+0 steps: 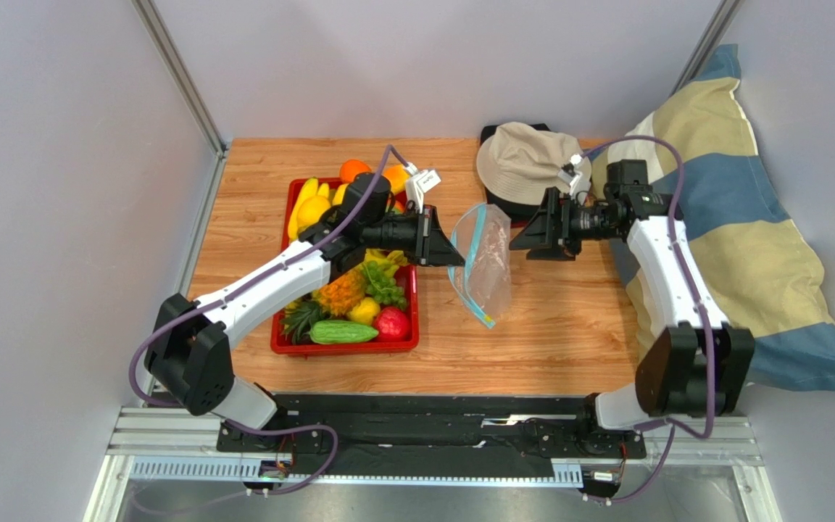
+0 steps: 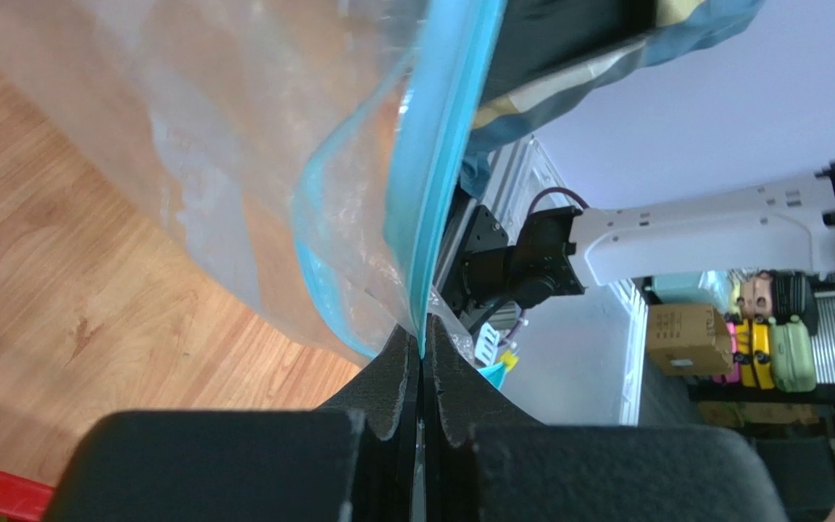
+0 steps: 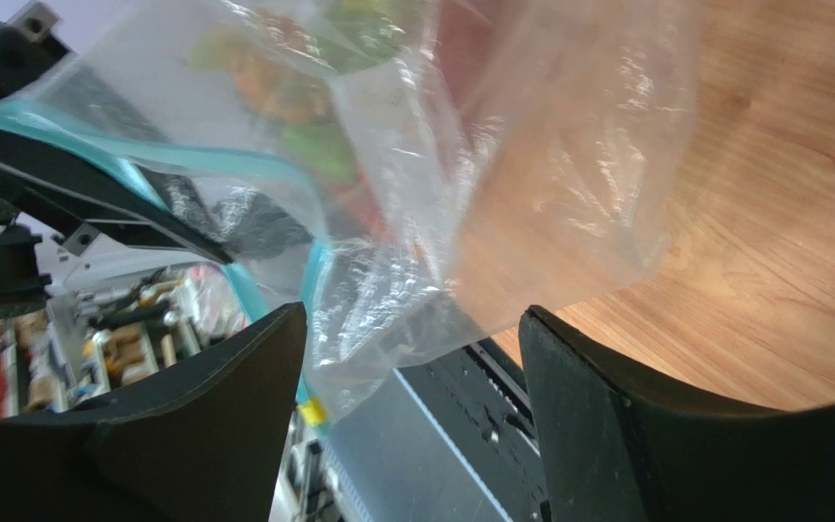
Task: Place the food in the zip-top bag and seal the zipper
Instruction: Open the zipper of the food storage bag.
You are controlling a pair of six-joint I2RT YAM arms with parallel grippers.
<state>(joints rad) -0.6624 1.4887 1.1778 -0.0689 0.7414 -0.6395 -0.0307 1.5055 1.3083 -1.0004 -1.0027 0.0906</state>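
A robot lab booth: plain grey walls (image 1: 63, 163) enclose a wooden table (image 1: 563, 348), with a metal rail (image 1: 171, 438) along its near edge.

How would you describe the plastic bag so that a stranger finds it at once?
On the wooden table, look between the red tray of toy food and the beige hat. There the left gripper pinches the zip-top bag by its edge. It alone is clear and crinkly, with a blue-green zipper strip.
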